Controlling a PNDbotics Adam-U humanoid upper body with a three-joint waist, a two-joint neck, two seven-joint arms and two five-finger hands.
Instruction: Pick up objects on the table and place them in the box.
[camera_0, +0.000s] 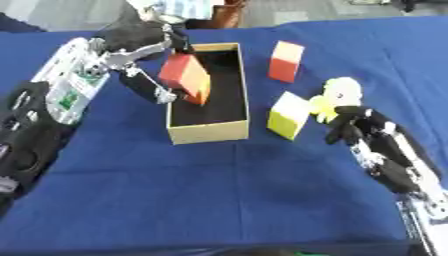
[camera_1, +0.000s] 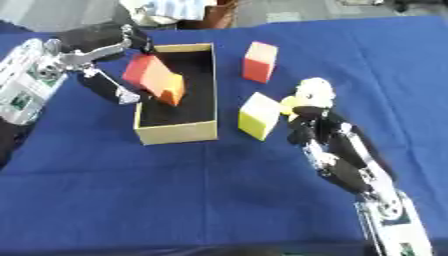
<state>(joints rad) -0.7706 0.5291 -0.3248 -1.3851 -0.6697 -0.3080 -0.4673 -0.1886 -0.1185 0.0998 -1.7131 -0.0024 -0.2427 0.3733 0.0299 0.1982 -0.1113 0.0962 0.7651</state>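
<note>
Four blocks, one box, one pale yellow toy

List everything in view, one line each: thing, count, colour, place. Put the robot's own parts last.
box: one, tan cardboard with a dark inside, open-topped, on the table left of centre.
held block: one, red, tilted over the box's left wall.
orange block: one, orange, inside the box.
standing block: one, red and orange, on the table right of the box's far end.
yellow block: one, yellow and pale, on the table right of the box's near end.
small pale-yellow object: one, shape unclear, just beyond the right robot hand.
table: one, covered in blue cloth.
left robot hand: one, black and silver, fingers around the held block.
right robot hand: one, black, fingers curled beside the yellow block, against the pale-yellow object.
</note>
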